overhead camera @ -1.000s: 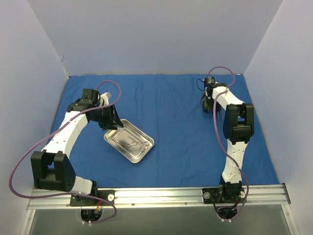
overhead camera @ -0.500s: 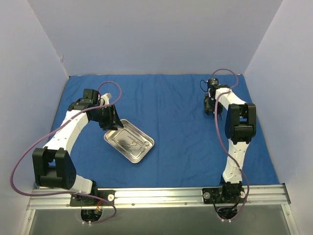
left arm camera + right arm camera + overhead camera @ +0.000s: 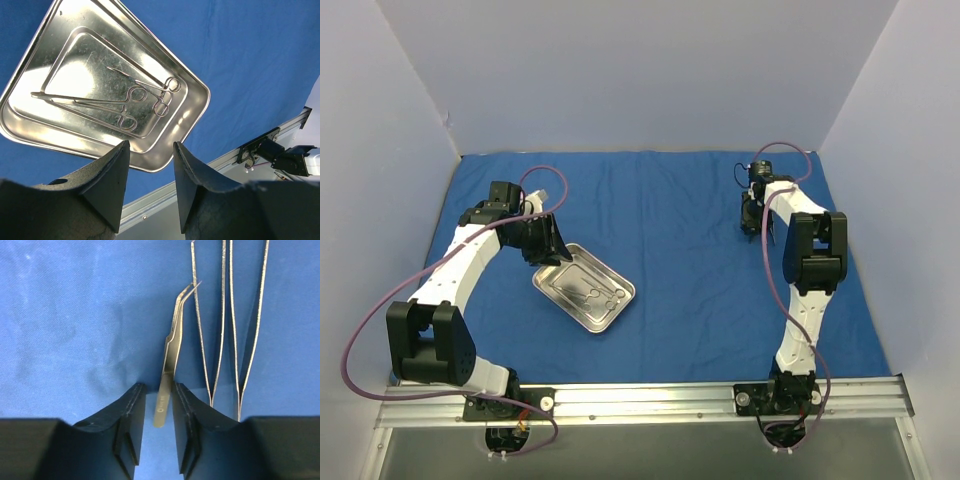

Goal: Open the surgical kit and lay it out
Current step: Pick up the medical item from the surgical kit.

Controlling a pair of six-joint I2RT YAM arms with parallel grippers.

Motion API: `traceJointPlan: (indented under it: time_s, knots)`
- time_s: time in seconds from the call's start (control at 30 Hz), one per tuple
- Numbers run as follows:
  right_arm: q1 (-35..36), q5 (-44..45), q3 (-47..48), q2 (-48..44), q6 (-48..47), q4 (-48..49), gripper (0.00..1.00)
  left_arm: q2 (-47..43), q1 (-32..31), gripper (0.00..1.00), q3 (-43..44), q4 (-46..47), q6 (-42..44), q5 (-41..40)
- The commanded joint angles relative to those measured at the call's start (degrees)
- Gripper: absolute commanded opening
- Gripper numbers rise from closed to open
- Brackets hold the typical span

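Steel tray (image 3: 584, 290), holding two ring-handled clamps (image 3: 107, 101), lay on the blue cloth (image 3: 680, 200) left of centre, your left gripper (image 3: 150, 145) parted and empty over its rim. Your right gripper (image 3: 158, 386) straddled curved tweezers (image 3: 167, 365), pinch impossible to tell; their engraving was unreadable.

I see the tray (image 3: 563, 279) on the cloth (image 3: 680, 230), left of the middle, with two clamps (image 3: 126, 102) lying in it. Far right, three tweezers (image 3: 169, 355) lie side by side on the cloth.
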Motion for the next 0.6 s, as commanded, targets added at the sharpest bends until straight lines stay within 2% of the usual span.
traceJointPlan:
  time_s: [0.0,0.13,0.33,0.5,0.57]
  knots:
    - [-0.47,0.4,-2.33,-0.11,-0.31,-0.44,0.24,-0.07,0.48,0.49,1.6,1.01,0.32,1.48]
    - [-0.47,1.36,-0.4,-1.34,-0.31,-1.58,0.19,-0.33,0.48,0.49,1.78,1.18,-0.29,1.21]
    - [2.07,3.73,3.73,-3.01,0.04,-5.45,0.0,-0.16,0.48,0.46,2.57,1.36,-1.79,0.86]
    - [6.99,4.0,6.37,-6.0,0.57,-9.05,0.0,-0.95,0.48,0.46,3.97,1.63,-3.02,1.47]
    - [10.93,0.43,7.51,-8.27,0.75,-9.58,0.0,-0.86,0.48,0.48,5.55,2.5,-3.98,3.23]
